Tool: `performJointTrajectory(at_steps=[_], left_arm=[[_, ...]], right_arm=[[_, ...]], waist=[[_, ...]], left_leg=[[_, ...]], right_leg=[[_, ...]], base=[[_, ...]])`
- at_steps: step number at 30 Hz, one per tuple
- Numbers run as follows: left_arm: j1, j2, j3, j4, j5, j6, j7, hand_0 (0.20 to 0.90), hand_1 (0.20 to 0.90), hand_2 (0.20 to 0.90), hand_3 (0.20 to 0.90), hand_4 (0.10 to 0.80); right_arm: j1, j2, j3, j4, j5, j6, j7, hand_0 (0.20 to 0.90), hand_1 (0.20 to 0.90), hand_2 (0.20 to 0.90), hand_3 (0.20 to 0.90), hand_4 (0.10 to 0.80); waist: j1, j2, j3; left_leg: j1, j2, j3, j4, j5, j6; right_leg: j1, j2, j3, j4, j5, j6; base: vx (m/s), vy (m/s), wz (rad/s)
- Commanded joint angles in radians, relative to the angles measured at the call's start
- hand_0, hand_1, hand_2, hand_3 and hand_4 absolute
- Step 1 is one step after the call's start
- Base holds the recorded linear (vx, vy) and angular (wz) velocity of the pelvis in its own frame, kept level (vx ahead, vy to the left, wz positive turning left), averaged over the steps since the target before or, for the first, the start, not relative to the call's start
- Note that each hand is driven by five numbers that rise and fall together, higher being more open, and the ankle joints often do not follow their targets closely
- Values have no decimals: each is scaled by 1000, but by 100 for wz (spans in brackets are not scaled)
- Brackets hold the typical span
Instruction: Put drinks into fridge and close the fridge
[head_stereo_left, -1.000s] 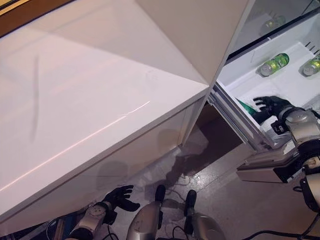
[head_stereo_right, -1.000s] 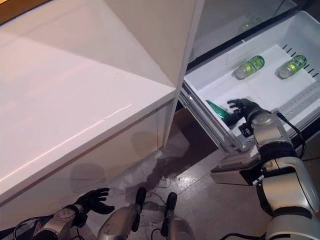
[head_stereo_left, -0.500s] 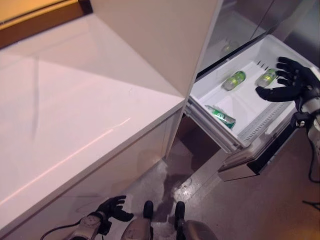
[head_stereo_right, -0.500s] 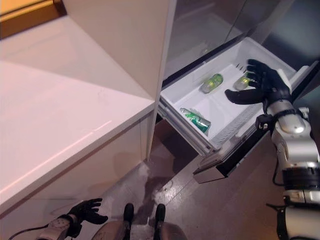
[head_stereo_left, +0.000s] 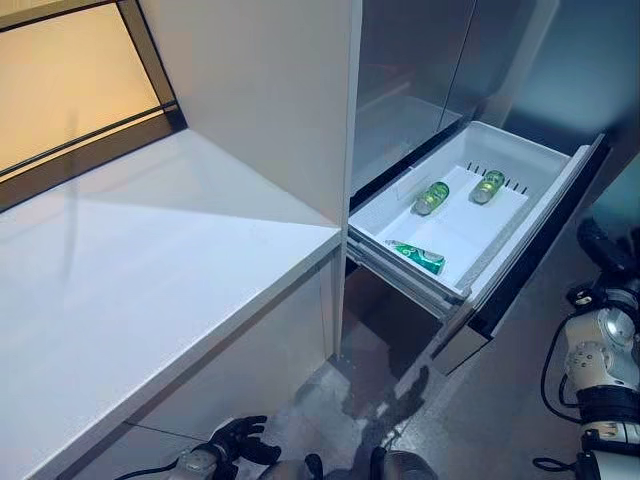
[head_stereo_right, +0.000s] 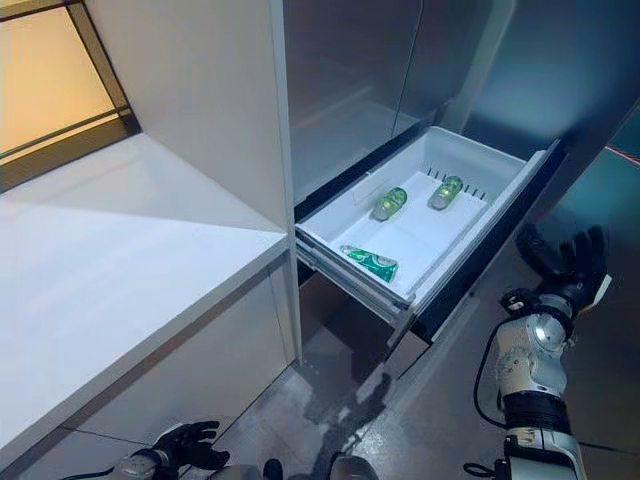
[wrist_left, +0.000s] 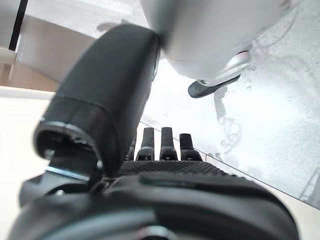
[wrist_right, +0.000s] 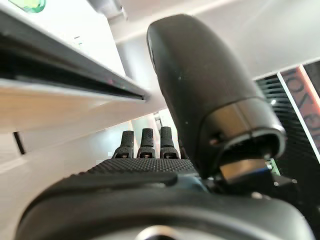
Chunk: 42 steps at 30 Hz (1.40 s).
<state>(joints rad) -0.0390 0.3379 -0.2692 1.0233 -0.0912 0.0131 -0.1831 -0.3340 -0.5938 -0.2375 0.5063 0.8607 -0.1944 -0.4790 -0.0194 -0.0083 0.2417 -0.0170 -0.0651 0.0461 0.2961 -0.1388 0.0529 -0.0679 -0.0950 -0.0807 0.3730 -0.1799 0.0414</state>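
The fridge's white plastic pull-out drawer (head_stereo_right: 500, 185) stands wide open with three green drink containers lying flat on its smooth floor: two glossy green bottles (head_stereo_right: 389, 203) (head_stereo_right: 445, 192) lie side by side at the back, long axes running roughly parallel toward the drawer's front, and a green can (head_stereo_right: 371, 261) lies nearer the near wall, angled across them. The right hand (head_stereo_right: 572, 268) is raised beside the drawer's dark front panel, empty, its fingers spread apart and straight. The left hand (head_stereo_right: 185, 441) hangs low over the grey floor beneath the white desk (head_stereo_right: 100, 260), fingers relaxed and apart, holding nothing.
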Motion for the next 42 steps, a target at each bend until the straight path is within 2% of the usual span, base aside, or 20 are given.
performJointTrajectory(at_steps=[1,4,10,16,18,23,32,37,42], left_arm=[[21,3,-56,-1,-15,-2,14,900,900,900,900,800],[25,8,-56,-6,-39,4,33,900,900,900,900,800],[31,20,-38,-24,-78,7,56,900,900,900,900,800],[43,20,-26,-44,-108,0,65,900,900,900,900,800],[51,17,-32,-53,-121,-16,66,900,900,900,900,800],[42,20,-51,-62,-130,-32,67,900,900,900,900,800],[58,40,-48,-17,-115,-75,50,900,900,900,900,800],[75,49,-33,4,-86,-83,36,900,900,900,900,800],[88,49,-35,21,-54,-101,17,900,900,900,900,800]], right_arm=[[-88,-79,-32,-14,22,-88,34,900,900,900,900,800],[-106,-83,-8,-2,54,-73,71,900,900,900,900,800],[-167,-90,38,28,124,-23,236,900,900,900,900,800],[-251,-87,110,62,166,71,438,900,900,900,900,800],[-305,-82,155,87,173,93,500,900,900,900,900,800],[-411,-72,224,121,168,70,488,900,900,900,900,800],[-600,-45,307,249,149,34,419,900,900,900,900,800],[-625,-44,320,281,132,35,403,900,900,900,900,800],[-609,-40,314,299,142,47,399,900,900,900,900,800]], waist=[[60,-10,1],[67,-4,23],[87,8,79],[117,19,108],[141,27,118],[190,42,129],[278,67,124],[296,63,107],[290,43,79]], left_leg=[[-91,-8,-21,231,-202,51],[-149,-19,-19,297,-213,64],[-238,-40,-24,394,-231,76],[-277,-51,-33,390,-202,74],[-279,-55,-47,360,-174,68],[-282,-64,-84,286,-114,49],[-246,-73,-160,167,-43,23],[-213,-71,-181,115,-26,16],[-157,-61,-183,41,-8,9]], right_leg=[[-27,-22,-39,117,-48,-45],[-85,-27,-44,189,-63,-58],[-184,-40,-57,321,-100,-75],[-234,-53,-77,372,-109,-81],[-241,-57,-87,378,-107,-81],[-239,-65,-120,365,-98,-75],[-184,-87,-180,303,-81,-56],[-138,-82,-191,231,-61,-44],[-80,-60,-179,108,-20,-22]], base=[[-20,77,10],[-64,83,12],[-81,86,9],[-63,101,7],[-45,104,6],[-59,56,14],[21,17,29],[62,-13,32],[67,-33,14]])
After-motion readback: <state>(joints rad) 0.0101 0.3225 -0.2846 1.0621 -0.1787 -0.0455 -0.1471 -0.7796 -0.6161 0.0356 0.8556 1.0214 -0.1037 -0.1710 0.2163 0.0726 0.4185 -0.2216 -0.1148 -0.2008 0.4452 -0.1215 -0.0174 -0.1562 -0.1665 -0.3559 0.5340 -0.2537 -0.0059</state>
